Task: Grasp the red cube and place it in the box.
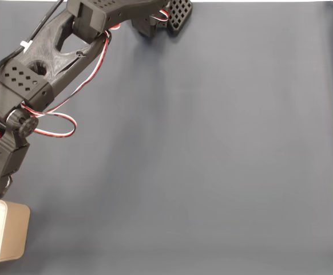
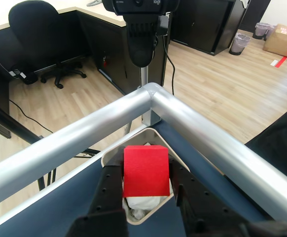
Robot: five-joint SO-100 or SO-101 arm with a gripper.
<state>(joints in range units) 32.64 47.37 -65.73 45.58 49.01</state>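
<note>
Dark blue-grey mat (image 1: pixel 212 160) covers the table, office floor beyond in the wrist view. In the fixed view the box (image 1: pixel 9 240) sits at the near-left corner, black arm (image 1: pixel 35 80) above it. In the wrist view the gripper (image 2: pixel 146 190) pinches the red cube (image 2: pixel 145 170) between both fingers, directly over the box (image 2: pixel 115 150), under the aluminium rail (image 2: pixel 148 101).

"logi" on the webcam (image 2: pixel 142 29)

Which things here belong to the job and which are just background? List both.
Job: red cube, clamped in the hand; box below it, also at the fixed view's lower left.

Background: metal rail, webcam, office chair, bin, cardboard carton.
</note>
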